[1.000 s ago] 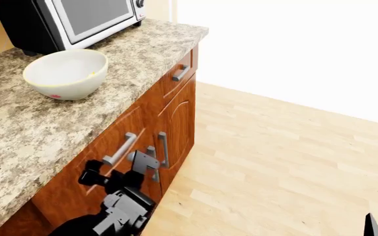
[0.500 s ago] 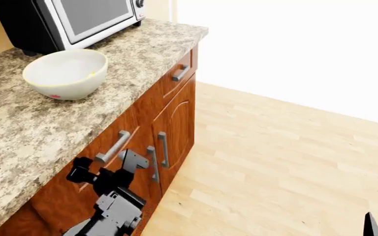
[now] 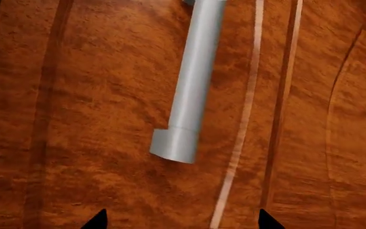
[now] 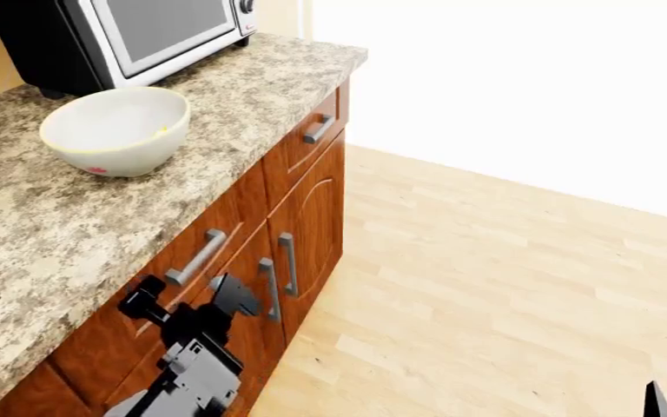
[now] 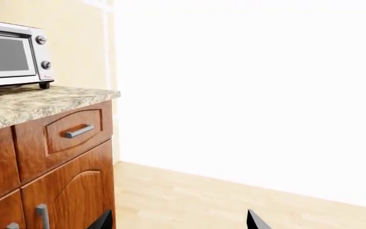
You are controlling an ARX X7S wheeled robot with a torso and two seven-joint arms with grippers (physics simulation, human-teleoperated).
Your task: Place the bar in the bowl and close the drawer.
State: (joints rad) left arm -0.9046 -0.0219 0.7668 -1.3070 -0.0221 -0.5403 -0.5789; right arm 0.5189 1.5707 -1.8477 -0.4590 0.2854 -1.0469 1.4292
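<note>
Drawer, reddish-brown wood with grey bar handle, set flush under granite counter at 9 o'clock of head view; left gripper, jaws spread and empty, just below handle; white bowl on counter at 11 o'clock; right gripper parted, holding nothing.

The bowl is glossy white with a small pink mark low on its side and sits on a countertop speckled in beige, grey and brown. The drawer is reddish-brown wood with darker streaky grain, and its bar handle is plain matt grey. The toaster oven is silver-fronted with a black casing, the floor is pale blond planks, and the left gripper is black on a grey arm.
</note>
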